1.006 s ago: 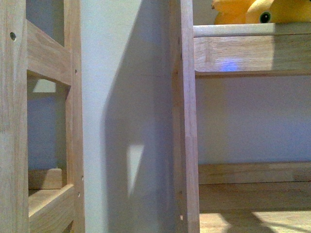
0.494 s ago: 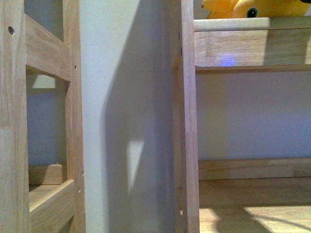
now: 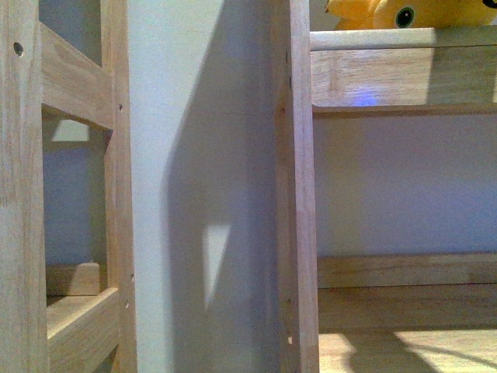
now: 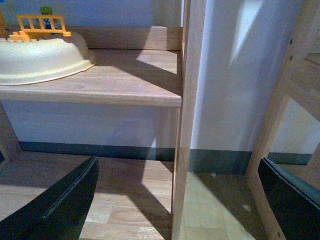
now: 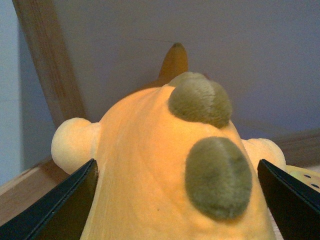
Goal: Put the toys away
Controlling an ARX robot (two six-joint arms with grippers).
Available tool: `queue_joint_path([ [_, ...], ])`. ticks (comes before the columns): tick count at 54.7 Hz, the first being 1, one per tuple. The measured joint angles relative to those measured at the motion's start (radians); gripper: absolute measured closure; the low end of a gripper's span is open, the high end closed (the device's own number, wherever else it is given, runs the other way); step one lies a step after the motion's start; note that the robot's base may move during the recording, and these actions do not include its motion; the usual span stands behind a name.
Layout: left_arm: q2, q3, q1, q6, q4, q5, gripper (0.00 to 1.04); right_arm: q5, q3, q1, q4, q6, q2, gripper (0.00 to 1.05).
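The orange-yellow plush toy (image 3: 404, 13) lies on a wooden shelf (image 3: 404, 74) at the top right of the front view, one dark eye showing. In the right wrist view the plush (image 5: 150, 170) fills the frame, with two olive-brown patches on its back and a pointed ear behind. My right gripper (image 5: 177, 200) is open, its two black fingers either side of the plush, not closed on it. My left gripper (image 4: 177, 200) is open and empty, low near the floor in front of a shelf post (image 4: 187, 120). Neither arm shows in the front view.
Wooden shelf uprights (image 3: 299, 186) and another frame (image 3: 70, 186) stand close ahead against a pale wall. In the left wrist view a low shelf (image 4: 100, 85) carries a cream bowl-shaped toy (image 4: 42, 57) with a small orange fence (image 4: 42, 25). Wood floor (image 4: 125, 200) lies below.
The plush and its shelf sit slightly higher in the front view than one second ago; little differs from half a second ago.
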Motion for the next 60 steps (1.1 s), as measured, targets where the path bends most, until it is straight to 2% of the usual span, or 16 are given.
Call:
queue_joint_path([
  [37,0.000,0.000,0.000,0.000,0.000,0.000,0.06,-0.024,-0.051,0.002,0.169,-0.023,-0.122,0.07],
  [47,0.000,0.000,0.000,0.000,0.000,0.000,0.06,-0.009,-0.198,-0.024,0.209,-0.029,-0.267,0.07],
  [60,0.000,0.000,0.000,0.000,0.000,0.000,0.06,0.028,-0.516,-0.089,0.219,-0.056,-0.582,0.07],
])
